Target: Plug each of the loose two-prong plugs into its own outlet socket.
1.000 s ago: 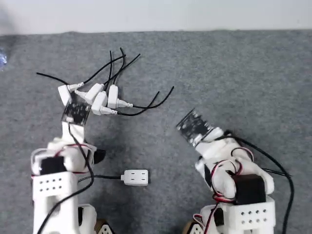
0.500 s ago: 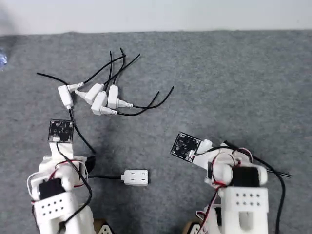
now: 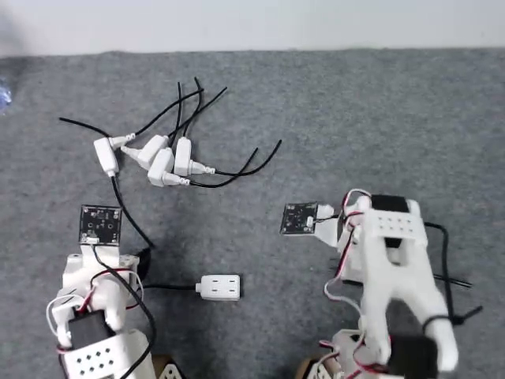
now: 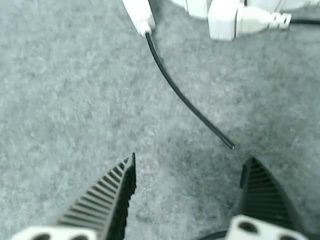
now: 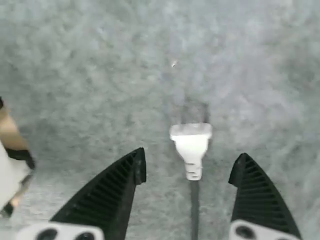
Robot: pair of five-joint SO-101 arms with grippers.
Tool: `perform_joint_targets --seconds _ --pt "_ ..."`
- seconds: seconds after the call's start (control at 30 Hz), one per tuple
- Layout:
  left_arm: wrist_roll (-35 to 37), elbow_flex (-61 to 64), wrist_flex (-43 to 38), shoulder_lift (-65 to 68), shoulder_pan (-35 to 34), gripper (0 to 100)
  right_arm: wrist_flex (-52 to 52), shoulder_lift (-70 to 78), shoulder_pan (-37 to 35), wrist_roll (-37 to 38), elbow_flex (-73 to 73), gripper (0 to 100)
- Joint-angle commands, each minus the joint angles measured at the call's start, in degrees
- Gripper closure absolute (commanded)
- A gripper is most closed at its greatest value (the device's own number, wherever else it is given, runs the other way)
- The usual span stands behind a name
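surface: grey carpet-like mat (image 3: 355, 118) covers the whole table; its fuzzy nap shows in both wrist views.
room: plain white wall (image 3: 252, 24) runs along the mat's far edge.
right arm: (image 3: 390, 260) near-right, folded up tall over its base, wrist camera board turned toward the middle of the mat.
left arm: (image 3: 95, 292) near-left, sitting low, wrist camera board turned toward the plugs.
plug cluster: four white outlet blocks with plugs (image 3: 162, 162) in them, bunched on the far-left part of the mat, touching or just beside each other. All lie loose on the mat, with short black leads fanning out.
outlet block: white three-socket block (image 3: 218, 287) flat on the mat near the front, between the two arms, well apart from the plug cluster. Its black cord runs off toward the left arm.
left gripper: (image 4: 190, 159) jaws spread wide over bare mat. Nearest outlet block lies well ahead of the tips. Its black lead (image 4: 185, 100) trails back toward the gripper and ends just ahead of the tips. Second block (image 4: 227, 20) sits just beside the first.
right gripper: (image 5: 191, 153) jaws spread wide. White cord-end piece (image 5: 190, 137) lies on the mat just ahead of the tips, centred between them. It is blurred; cannot tell plug from block.
blue object: (image 3: 4, 95) small, at the mat's left edge.
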Motion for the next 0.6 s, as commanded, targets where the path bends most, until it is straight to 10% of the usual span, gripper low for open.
perform_joint_targets --seconds 0.0,0.43,0.57 --pt "-0.5 0.5 0.2 -1.6 2.5 68 -2.2 2.4 2.5 4.4 -3.3 73.6" --pt "-0.6 0.8 0.1 -1.7 3.2 68 -8.7 15.6 3.1 7.3 -4.5 74.2" --pt "-0.6 0.9 0.1 -1.7 3.5 68 -6.5 16.0 3.1 7.3 -6.2 91.8"
